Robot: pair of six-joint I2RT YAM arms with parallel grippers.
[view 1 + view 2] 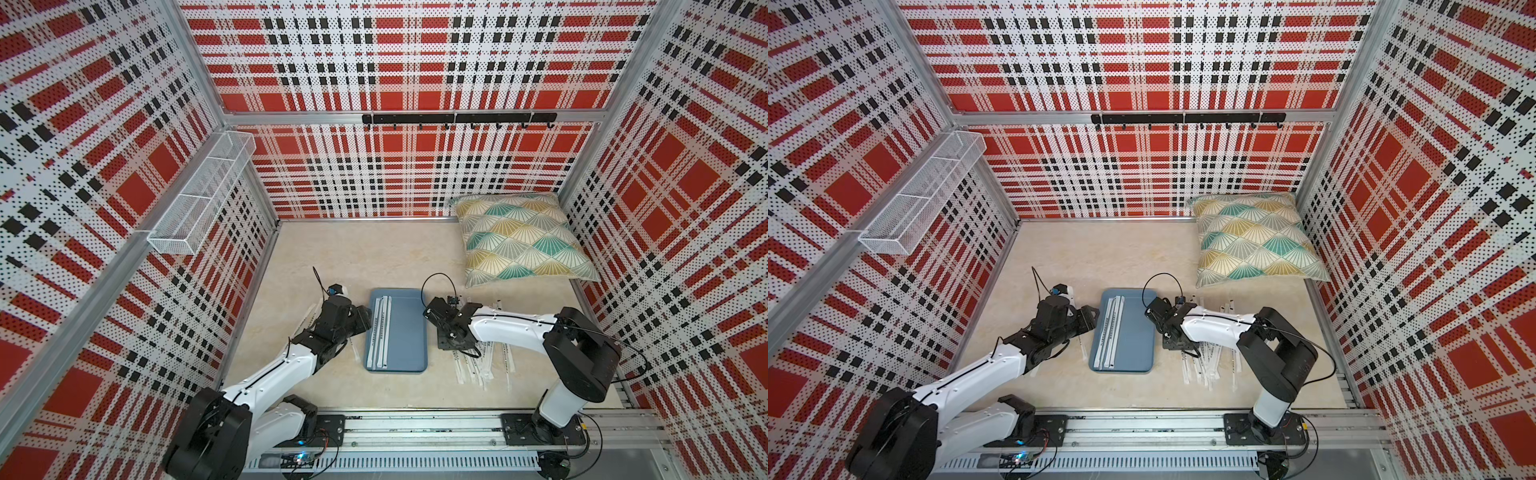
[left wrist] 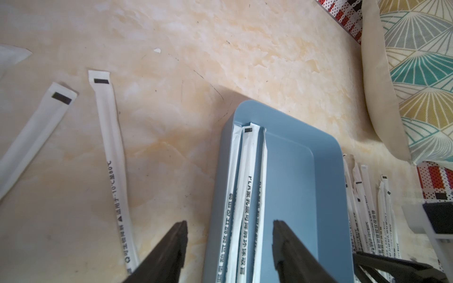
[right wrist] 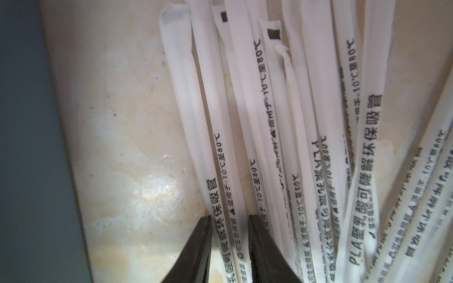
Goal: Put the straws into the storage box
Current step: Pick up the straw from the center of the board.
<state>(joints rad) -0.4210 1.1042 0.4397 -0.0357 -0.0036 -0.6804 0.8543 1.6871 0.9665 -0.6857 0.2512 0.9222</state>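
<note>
- In both top views we saw the left arm (image 1: 282, 365) stretched low and forward, with the left gripper (image 1: 363, 318) at the left rim of the box (image 1: 409, 328). A few straws (image 1: 381, 328) lay lengthwise along the box's left side.
- The right arm (image 1: 511, 328) bent back toward the box. The right gripper (image 1: 455, 343) pointed down over loose straws (image 1: 478, 368) on the table (image 1: 332, 257), just right of the box.
- In the left wrist view, the left gripper's jaws stood wide apart above the straws in the box.
- In the right wrist view, the right gripper's jaws were narrow around two loose straws; we could not tell whether they pinched.
</note>
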